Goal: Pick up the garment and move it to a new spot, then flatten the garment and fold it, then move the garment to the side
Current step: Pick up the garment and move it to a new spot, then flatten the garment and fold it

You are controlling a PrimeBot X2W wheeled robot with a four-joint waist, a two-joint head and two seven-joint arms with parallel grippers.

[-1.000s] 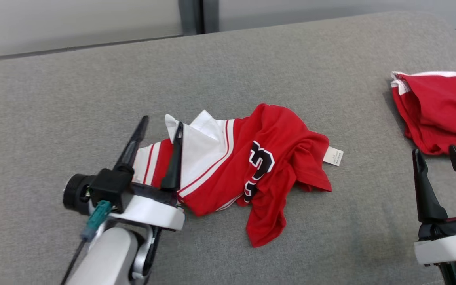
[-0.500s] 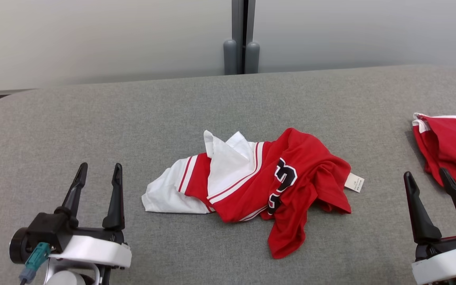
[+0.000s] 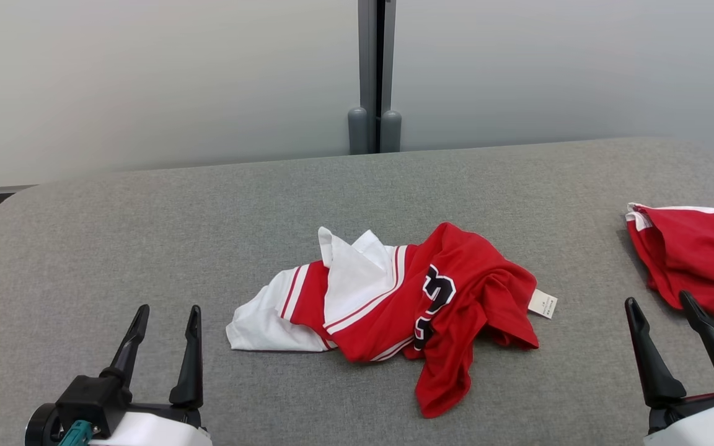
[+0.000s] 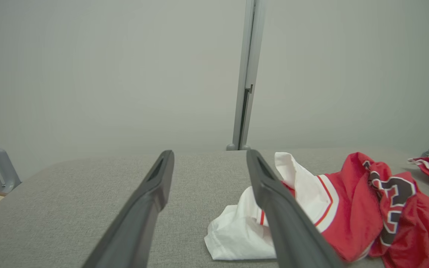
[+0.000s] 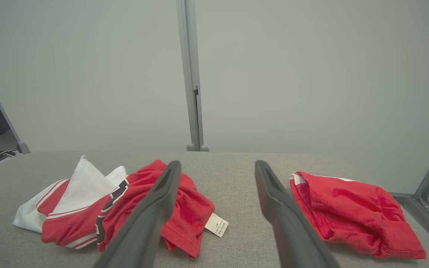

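**Inspector A:** Locating the garment (image 3: 394, 303)?

**Inspector B:** Finding it lying crumpled at the middle of the grey padded table (image 3: 208, 210), with the white panel bunched toward the robot's left and the red body with its black numeral heaped toward the right. Noting a care label (image 3: 543, 304) poking out at the right edge. Lying free, touched by nothing.

**Inspector A:** Reporting on the pincers?

**Inspector B:** Noting the left gripper (image 3: 169, 310) hovering well above the table at the near left, fingers spread wide, clasping nothing, standing apart from the white hem. Noting the right gripper (image 3: 657, 299) hovering at the near right, likewise spread wide and empty, sitting between the garment and a second red garment (image 3: 691, 260) near the table's right edge.

**Inspector A:** Judging why so placed?

**Inspector B:** Reading it as a ready stance, keeping both arms back at the near edge and leaving the head camera an unblocked look at the heap. Taking the central spot, with bare table all round, as giving room for spreading. Judging the flattening as not yet done, seeing folds and overlaps throughout.

**Inspector A:** Flagging risks?

**Inspector B:** Expecting thin, slippery cloth, liable to be pinched in more than one layer. Advising care on the right side, keeping clear of the second red garment. Being unable to tell collar from hem in this heap.
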